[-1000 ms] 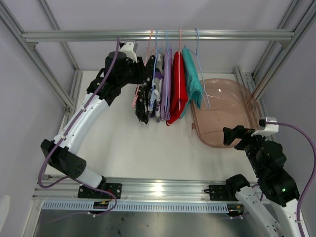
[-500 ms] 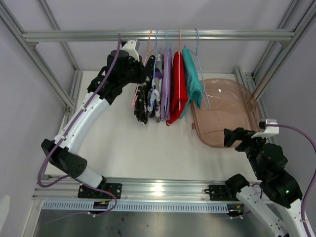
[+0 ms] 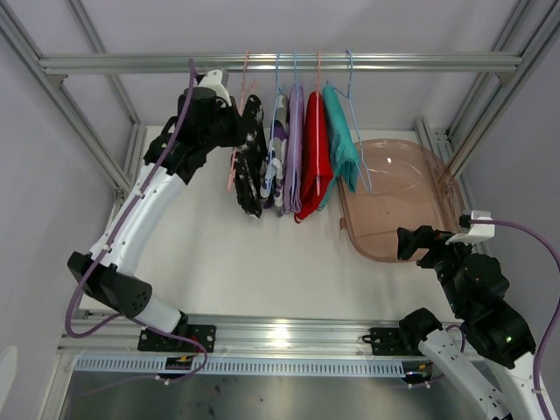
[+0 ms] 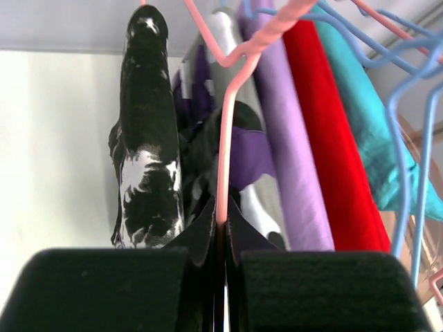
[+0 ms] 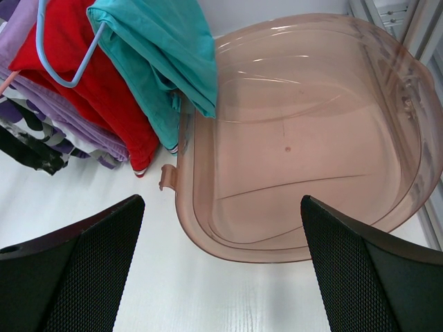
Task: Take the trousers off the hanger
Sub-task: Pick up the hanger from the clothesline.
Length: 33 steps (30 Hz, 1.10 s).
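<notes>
Five trousers hang from wire hangers on the top rail (image 3: 394, 61). The black white-speckled trousers (image 3: 252, 162) (image 4: 145, 159) hang on a pink hanger (image 3: 233, 171) (image 4: 223, 159), a little left of the others. My left gripper (image 3: 232, 136) (image 4: 221, 232) is shut on that pink hanger's wire, just beside the cloth. To the right hang the purple-and-white pair (image 3: 278, 162), the lilac pair (image 3: 296, 149), the red pair (image 3: 317, 157) and the teal pair (image 3: 341, 144). My right gripper (image 3: 416, 241) (image 5: 221, 207) stands open and holds nothing, over the table at the right.
A translucent brown tub (image 3: 394, 201) (image 5: 304, 138) lies on the table under and right of the teal pair, right in front of my right gripper. Aluminium frame posts stand at both sides. Blue hangers (image 4: 415, 138) carry the right-hand garments, except the red pair, which is on a pink one.
My left gripper has shut on the pink hanger and drawn it left along the rail, so the black speckled trousers stand only slightly apart from the row. The right arm has barely moved.
</notes>
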Each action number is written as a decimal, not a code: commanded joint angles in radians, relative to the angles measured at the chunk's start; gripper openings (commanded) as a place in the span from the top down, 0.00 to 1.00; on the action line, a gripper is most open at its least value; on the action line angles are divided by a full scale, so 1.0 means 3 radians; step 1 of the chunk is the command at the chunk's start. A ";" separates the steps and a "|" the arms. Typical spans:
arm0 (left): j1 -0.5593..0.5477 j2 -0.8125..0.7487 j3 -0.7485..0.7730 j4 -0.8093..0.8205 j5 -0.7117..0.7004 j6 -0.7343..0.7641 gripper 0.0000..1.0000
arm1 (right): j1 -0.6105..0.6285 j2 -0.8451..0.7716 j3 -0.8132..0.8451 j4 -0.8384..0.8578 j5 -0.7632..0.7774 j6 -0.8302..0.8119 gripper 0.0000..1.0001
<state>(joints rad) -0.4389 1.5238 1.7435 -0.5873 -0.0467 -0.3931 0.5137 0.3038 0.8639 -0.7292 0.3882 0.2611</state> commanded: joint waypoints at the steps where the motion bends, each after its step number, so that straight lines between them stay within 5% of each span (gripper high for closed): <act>1: 0.0220 -0.0237 0.0100 0.0168 -0.0090 -0.0228 1.00 | 0.0016 0.0046 -0.0011 0.0043 0.0071 -0.0032 0.01; 12: 0.0491 -0.0467 -0.0279 0.0265 0.0125 -0.0178 0.98 | 0.0016 0.0076 -0.0011 0.0048 0.0076 -0.0022 0.01; 14: 0.0507 -0.0518 -0.0366 0.0316 0.0268 -0.0162 0.81 | 0.0016 0.0081 -0.0011 0.0048 0.0077 -0.0022 0.01; 19: 0.0675 -0.0605 -0.0683 0.0525 0.0937 -0.0366 0.66 | 0.0021 0.0087 -0.0011 0.0043 0.0071 -0.0022 0.01; 33: 0.1095 -0.0621 -0.1189 0.1910 0.2788 -0.1807 0.87 | 0.0026 0.0092 -0.0006 0.0038 0.0092 -0.0017 0.00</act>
<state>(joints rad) -0.1314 1.3575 1.3952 -0.2279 0.5945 -0.7570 0.5152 0.3210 0.8639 -0.7292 0.3897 0.2611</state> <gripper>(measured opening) 0.143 0.993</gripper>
